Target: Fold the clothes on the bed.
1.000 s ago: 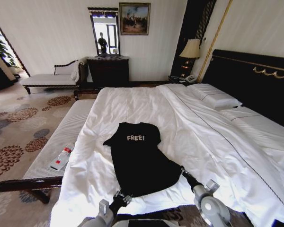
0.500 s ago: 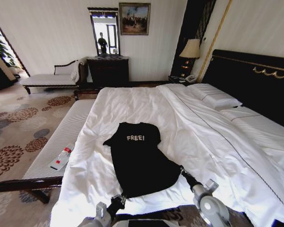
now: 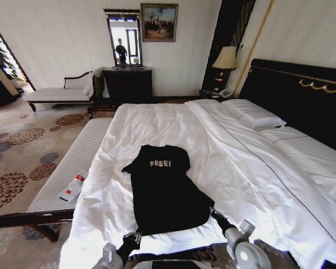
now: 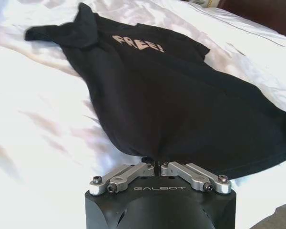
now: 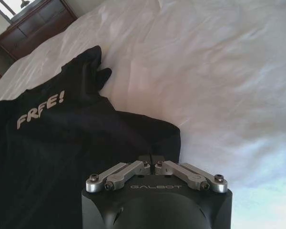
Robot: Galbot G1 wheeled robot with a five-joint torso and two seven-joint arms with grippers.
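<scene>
With the left gripper and right gripper each pinching a hem corner, both are drawing back toward the robot, tensioning the T-shirt lying ahead of them on the bed for folding.

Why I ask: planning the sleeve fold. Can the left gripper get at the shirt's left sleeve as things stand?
Probably not: the left gripper is shut on the T-shirt hem, and the sleeve lies far up the bed.

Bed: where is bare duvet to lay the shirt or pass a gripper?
Bare duvet lies between the shirt and pillows, and beyond the collar. The bed foot is crowded: left gripper and right gripper pinch the hem.
</scene>
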